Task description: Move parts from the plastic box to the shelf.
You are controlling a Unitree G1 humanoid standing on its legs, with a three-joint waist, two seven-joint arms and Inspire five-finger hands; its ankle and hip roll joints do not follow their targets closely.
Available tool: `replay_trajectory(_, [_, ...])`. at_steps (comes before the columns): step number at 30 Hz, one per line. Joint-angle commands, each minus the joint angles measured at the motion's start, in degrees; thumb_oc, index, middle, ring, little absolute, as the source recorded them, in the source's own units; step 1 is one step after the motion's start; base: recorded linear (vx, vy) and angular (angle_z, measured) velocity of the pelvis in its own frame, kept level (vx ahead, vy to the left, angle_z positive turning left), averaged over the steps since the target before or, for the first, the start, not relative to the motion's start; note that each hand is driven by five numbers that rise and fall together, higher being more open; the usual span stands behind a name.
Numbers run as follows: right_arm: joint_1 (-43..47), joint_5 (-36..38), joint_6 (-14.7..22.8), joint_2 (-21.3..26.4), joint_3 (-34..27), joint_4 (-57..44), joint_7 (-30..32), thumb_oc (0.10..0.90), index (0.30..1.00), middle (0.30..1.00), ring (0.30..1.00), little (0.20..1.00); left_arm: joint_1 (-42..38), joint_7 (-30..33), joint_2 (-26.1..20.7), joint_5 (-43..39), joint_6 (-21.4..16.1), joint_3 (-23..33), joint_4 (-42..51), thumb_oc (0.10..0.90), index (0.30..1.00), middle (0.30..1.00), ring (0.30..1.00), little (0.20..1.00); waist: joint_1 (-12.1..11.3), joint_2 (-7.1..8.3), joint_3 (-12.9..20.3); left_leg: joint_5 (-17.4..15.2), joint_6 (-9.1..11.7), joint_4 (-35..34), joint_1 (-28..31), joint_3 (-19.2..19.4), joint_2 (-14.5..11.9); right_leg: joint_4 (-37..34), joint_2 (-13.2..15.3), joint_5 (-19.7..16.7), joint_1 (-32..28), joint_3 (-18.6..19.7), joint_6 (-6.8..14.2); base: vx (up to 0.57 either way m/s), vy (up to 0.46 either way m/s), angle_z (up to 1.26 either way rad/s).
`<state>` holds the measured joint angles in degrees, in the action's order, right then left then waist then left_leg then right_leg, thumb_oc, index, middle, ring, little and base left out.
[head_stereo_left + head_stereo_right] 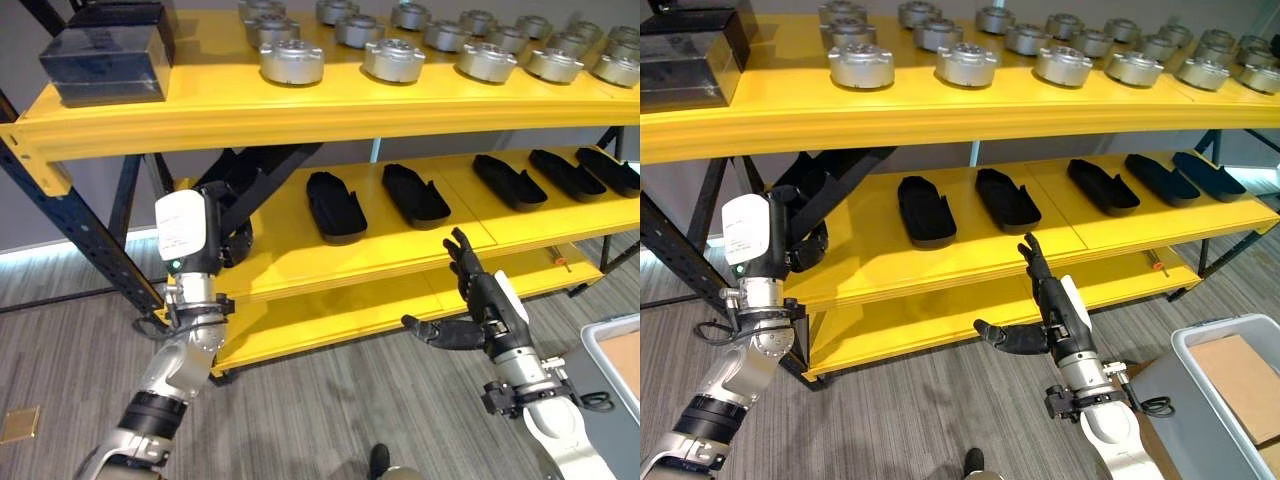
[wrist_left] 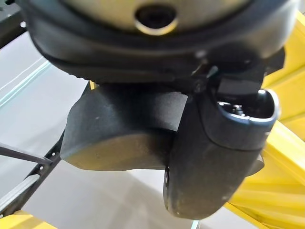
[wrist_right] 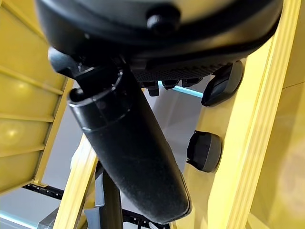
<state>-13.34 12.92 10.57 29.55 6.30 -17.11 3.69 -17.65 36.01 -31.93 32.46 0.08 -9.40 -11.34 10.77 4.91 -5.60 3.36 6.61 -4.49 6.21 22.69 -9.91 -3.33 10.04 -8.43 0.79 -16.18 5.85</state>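
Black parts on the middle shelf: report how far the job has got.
Done: five black parts already lie in a row on the middle shelf. In hand: the left robot hand is at that shelf's left end, holding another black part. The right robot hand is open and empty in front of the shelf. Left: setting this part down; the plastic box stands at lower right.

Two black boxes (image 1: 105, 55) sit one behind the other at the left end of the top board of the shelf (image 1: 300, 125). Shiny round metal pieces (image 1: 394, 60) stand in rows along the rest of that board, up to its right end. A small tool with an orange end (image 1: 561, 263) lies near the right front edge of the low board. The floor (image 1: 330, 400) is grey and striped, with a little gold plate (image 1: 18, 424) set in it.
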Motion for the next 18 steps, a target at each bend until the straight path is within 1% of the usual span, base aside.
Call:
replay_trajectory(1, [4.2,-0.8,4.7,1.3,-1.7,-4.3,0.7,0.9,1.0,1.0,1.0,1.0,-13.5,8.3,-0.7,-2.0,-1.3,3.1,-0.3,0.4,0.3,0.3,0.3,0.3,0.3,0.11,2.3,-1.7,0.1,0.0,3.1,-0.2,0.2,2.2,0.1,3.0,-2.2,2.1,4.0,0.0,0.003,-0.05])
replay_trajectory(7, [4.2,-0.9,4.5,1.8,-0.9,-4.4,0.1,0.9,1.0,1.0,1.0,1.0,-16.2,9.4,-0.5,-4.7,-0.3,3.1,-4.6,0.4,0.3,0.3,0.3,0.3,0.7,0.2,2.6,-1.6,0.1,-0.2,3.2,0.1,0.3,1.9,-0.1,2.5,-2.2,2.6,4.2,0.0,0.003,-0.04])
replay_trajectory(9, [4.1,-0.8,4.4,2.3,-0.8,-4.6,-0.1,0.9,1.0,1.0,1.0,1.0,-17.5,8.8,-0.3,-6.2,0.0,1.9,-8.3,0.4,0.3,0.3,0.3,0.3,1.0,0.2,2.8,-1.6,0.1,-0.2,3.2,0.1,0.3,1.9,-0.1,2.5,-2.2,2.8,4.2,0.0,0.0,0.0])
replay_trajectory(14, [3.9,-0.9,4.3,2.4,-1.0,-4.8,-0.4,0.9,1.0,1.0,1.0,1.0,-18.6,7.3,-0.6,-8.0,-0.1,0.7,-12.7,0.4,0.3,0.3,0.3,0.3,1.3,0.24,2.8,-1.6,0.1,-0.2,3.4,0.2,0.3,1.9,-0.2,2.5,-2.2,2.9,4.3,0.0,0.0,0.0])
replay_trajectory(16, [3.8,-1.2,4.3,2.4,-0.8,-4.9,-0.6,0.9,1.0,1.0,1.0,1.0,-18.9,6.8,-0.3,-10.9,-0.1,1.1,-15.5,0.4,0.3,0.3,0.3,0.3,1.5,0.36,2.7,-1.6,0.1,-0.2,3.5,0.4,0.3,1.8,-0.3,2.5,-2.3,3.1,4.3,0.0,0.0,0.0])
replay_trajectory(17, [3.9,-1.2,4.3,2.4,-0.8,-4.9,-0.6,0.9,1.0,1.0,1.0,1.0,-19.0,6.8,-0.3,-11.0,-0.1,1.1,-15.6,0.4,0.3,0.3,0.3,0.3,1.5,0.35,2.7,-1.6,0.1,-0.3,3.5,0.4,0.3,1.8,-0.3,2.5,-2.3,3.1,4.3,0.03,-0.016,-0.02])
replay_trajectory(18, [3.9,-1.4,4.1,2.4,-0.4,-4.8,-0.6,0.9,1.0,1.0,1.0,1.0,-19.9,6.6,0.2,-13.7,-0.2,1.2,-17.7,0.4,0.3,0.3,0.3,0.3,1.6,0.4,2.7,-1.5,0.1,-0.3,3.6,0.6,0.2,1.7,-0.3,2.5,-2.2,3.3,4.3,0.0,0.0,0.0])
